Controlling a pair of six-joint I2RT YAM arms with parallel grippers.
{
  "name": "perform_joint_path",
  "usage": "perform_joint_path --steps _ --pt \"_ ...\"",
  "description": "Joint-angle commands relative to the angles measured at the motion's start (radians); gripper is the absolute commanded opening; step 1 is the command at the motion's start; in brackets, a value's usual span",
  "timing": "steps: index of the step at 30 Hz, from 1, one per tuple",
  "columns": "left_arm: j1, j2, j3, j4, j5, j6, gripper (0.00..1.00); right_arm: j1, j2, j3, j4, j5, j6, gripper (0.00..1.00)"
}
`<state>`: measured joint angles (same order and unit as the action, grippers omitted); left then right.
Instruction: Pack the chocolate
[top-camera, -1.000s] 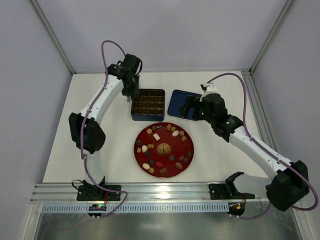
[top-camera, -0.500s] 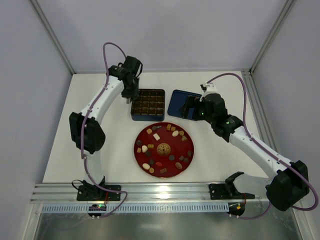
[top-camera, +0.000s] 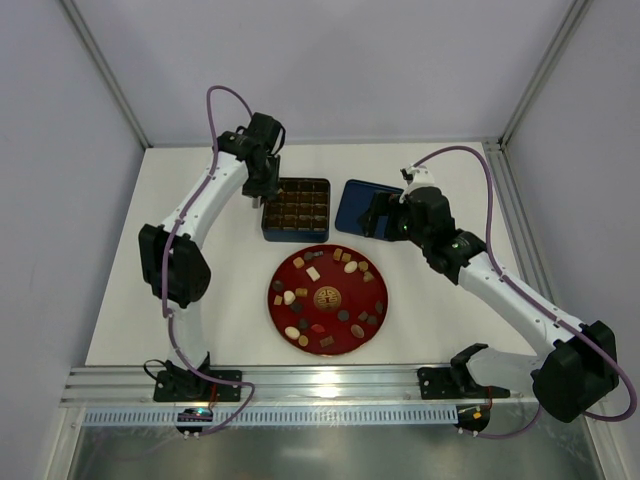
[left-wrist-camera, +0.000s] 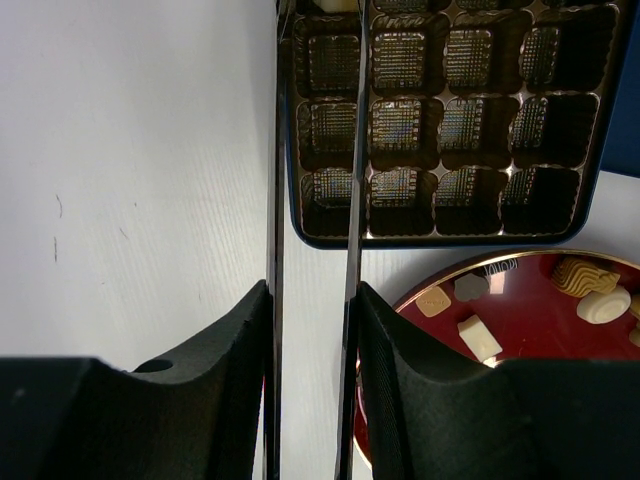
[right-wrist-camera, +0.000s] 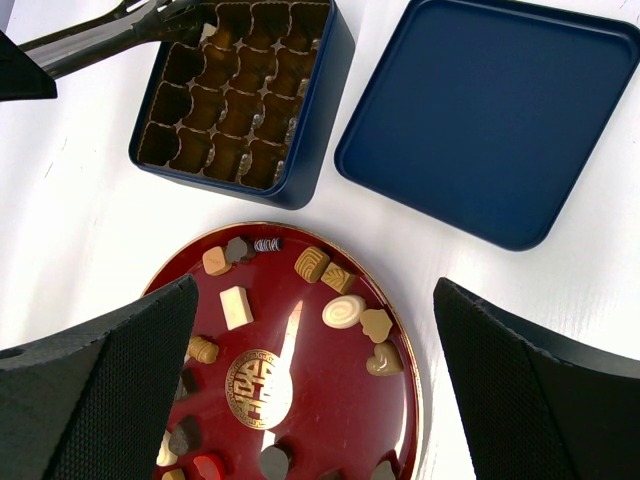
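Several small chocolates, such as a cream bar (top-camera: 313, 273) and a cream swirl (right-wrist-camera: 342, 311), lie on the round red plate (top-camera: 340, 292). The dark blue box (top-camera: 297, 210) with its brown grid tray stands behind the plate. My left gripper (top-camera: 263, 188) is shut on thin dark tongs (left-wrist-camera: 352, 150) whose tips reach the box's far left corner cell. A cream piece (right-wrist-camera: 209, 31) shows at those tips. I cannot tell whether the tongs still pinch it. My right gripper (top-camera: 382, 214) is wide open and empty above the lid and the plate's edge.
The box's flat blue lid (top-camera: 358, 205) lies upside down right of the box, partly under my right gripper. In the left wrist view most grid cells (left-wrist-camera: 470, 120) look bare. The table's side walls and the front rail (top-camera: 300, 385) bound the space.
My left gripper has shifted slightly toward the front over the box's left corner, then held still. The right arm has not moved.
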<state>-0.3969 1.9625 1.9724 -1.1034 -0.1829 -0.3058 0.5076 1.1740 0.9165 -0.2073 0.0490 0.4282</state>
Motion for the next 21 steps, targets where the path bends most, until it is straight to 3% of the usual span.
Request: perform_joint_path --steps 1,12,17,21 --pt "0.004 -0.051 0.014 0.019 -0.001 0.013 0.38 0.000 -0.014 0.021 0.025 0.002 0.003 1.00" --pt "-0.013 -0.131 0.017 -0.016 0.043 -0.003 0.38 0.000 -0.017 0.021 0.028 0.003 0.003 1.00" --pt "-0.060 -0.224 -0.062 -0.030 0.068 -0.026 0.37 0.000 -0.027 0.019 0.023 0.008 0.004 1.00" --pt "-0.109 -0.341 -0.211 -0.012 0.105 -0.064 0.37 0.000 -0.042 0.015 0.017 0.015 0.004 1.00"
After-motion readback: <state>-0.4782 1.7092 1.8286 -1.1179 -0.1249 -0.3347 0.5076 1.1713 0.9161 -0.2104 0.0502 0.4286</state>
